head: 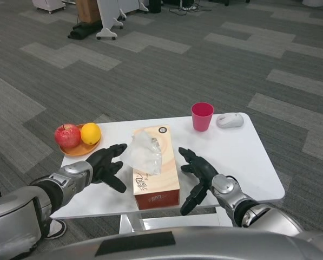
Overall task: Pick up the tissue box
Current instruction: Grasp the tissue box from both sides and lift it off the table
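You are looking down on a white table (242, 157) with rounded corners, and the tissue box (157, 184) is lying lengthwise near its middle, running from the far side toward the near edge. The box is a long cardboard block, tan on top with a darker reddish-brown near end, and a crumpled, translucent white tissue (143, 153) is puffing up from its top toward the left.

Your left hand (107, 165) is hovering just left of the box, black fingers spread and pointing toward it, holding nothing; whether the fingertips are touching the tissue or the box side you cannot tell. Your right hand (196, 173) is sitting just right of the box, fingers apart and slightly curved, also holding nothing, with a narrow gap showing between it and the cardboard. Both silver forearms are reaching in from the near corners.

At the far left corner, a shallow orange plate (77, 148) is carrying a glossy red apple (67, 135) and a round yellow orange (91, 133), touching side by side. At the far right, a smooth pink plastic cup (202, 116) is standing upright, with a rounded white mouse (229, 120) just beside it on the right.

Grey carpet (150, 70) in banded tiles is spreading beyond.
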Action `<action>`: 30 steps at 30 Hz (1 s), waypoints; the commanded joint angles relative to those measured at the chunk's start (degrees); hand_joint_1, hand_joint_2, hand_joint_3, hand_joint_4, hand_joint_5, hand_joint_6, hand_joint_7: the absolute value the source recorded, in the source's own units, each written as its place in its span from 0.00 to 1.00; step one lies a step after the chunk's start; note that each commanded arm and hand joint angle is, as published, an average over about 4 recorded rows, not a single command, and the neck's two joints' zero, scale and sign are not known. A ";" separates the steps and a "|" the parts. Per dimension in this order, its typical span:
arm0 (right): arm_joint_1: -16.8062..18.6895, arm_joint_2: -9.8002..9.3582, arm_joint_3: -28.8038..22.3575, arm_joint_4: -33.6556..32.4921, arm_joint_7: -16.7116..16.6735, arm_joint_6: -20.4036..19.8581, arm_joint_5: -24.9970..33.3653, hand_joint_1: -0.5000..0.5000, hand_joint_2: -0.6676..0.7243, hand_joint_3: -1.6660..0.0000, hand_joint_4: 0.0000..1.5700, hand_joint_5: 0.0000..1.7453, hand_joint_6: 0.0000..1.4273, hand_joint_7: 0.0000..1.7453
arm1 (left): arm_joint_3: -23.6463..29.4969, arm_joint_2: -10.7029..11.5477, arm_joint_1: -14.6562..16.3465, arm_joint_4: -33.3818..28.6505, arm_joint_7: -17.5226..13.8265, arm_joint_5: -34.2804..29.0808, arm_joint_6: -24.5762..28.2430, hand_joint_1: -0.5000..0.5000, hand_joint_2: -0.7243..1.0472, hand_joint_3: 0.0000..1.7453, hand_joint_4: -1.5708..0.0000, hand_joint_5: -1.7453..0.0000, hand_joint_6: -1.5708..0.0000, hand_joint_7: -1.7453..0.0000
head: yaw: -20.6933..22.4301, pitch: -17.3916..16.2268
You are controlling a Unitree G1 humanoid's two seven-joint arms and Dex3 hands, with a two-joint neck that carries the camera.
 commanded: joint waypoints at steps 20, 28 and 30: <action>-3.91 0.78 4.77 1.80 -2.60 -0.02 -0.53 0.46 0.77 0.95 0.00 0.40 0.00 0.00 | -2.03 -0.21 -1.73 0.33 1.08 1.75 0.00 1.00 1.00 0.10 1.00 1.00 1.00 1.00 | 0.39 0.41; -4.93 0.94 5.93 2.32 -3.70 -0.02 -0.60 0.46 0.77 0.95 0.00 0.44 0.00 0.00 | -3.46 -0.39 -2.23 0.35 1.72 1.75 0.11 1.00 1.00 0.10 1.00 1.00 1.00 1.00 | 0.63 0.45; -5.01 0.94 6.11 2.32 -3.83 -0.02 -0.60 0.46 0.77 0.95 0.00 0.44 0.00 0.00 | -3.77 -0.39 -2.32 0.35 1.94 1.80 0.11 1.00 1.00 0.10 1.00 1.00 1.00 1.00 | 0.79 0.31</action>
